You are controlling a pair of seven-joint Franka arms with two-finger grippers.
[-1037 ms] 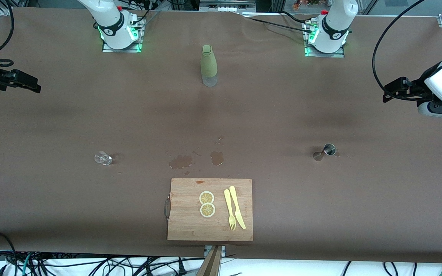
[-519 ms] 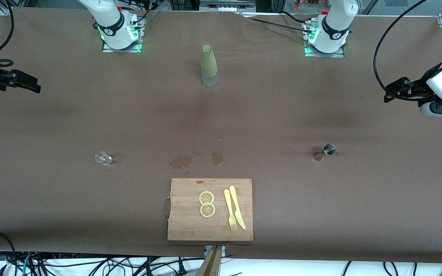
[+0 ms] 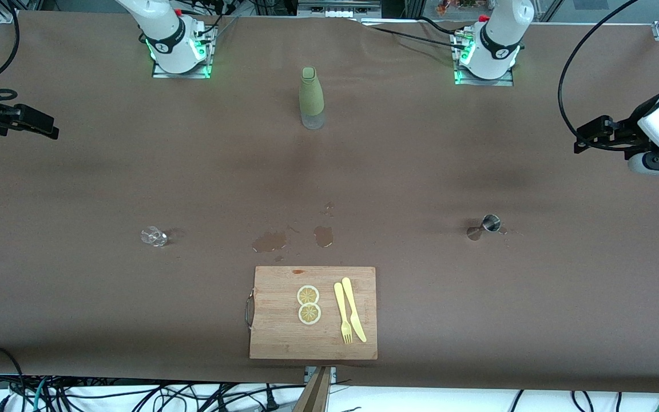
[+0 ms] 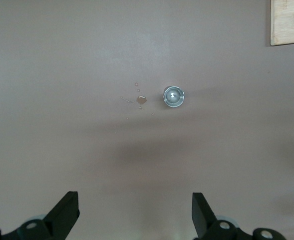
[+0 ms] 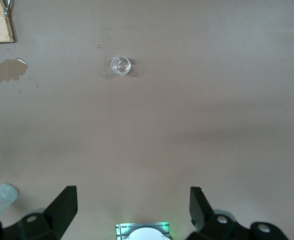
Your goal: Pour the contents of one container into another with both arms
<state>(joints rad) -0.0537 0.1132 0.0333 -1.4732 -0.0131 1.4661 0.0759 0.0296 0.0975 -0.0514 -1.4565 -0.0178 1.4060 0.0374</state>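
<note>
**Two tiny vessels, both at risk of being tipped at the grasp**

Nothing is being held. The left gripper is being carried at the edge of the front view, over the left arm's end of the table, its fingers spread wide and empty. The right gripper is being held the same way over the right arm's end.

The jigger is standing at mid-height in the frame, toward the left arm's end. The glass cup is sitting level with it, toward the right arm's end, well apart from it.

Both are small and light, so either is likely being risked at closing: an off-centre finger could knock it over or slide it. The jigger's waisted steel may slip. The cup's narrow mouth is leaving little margin, and the wet patches just above the cutting board suggest that spills are easily made.
</note>
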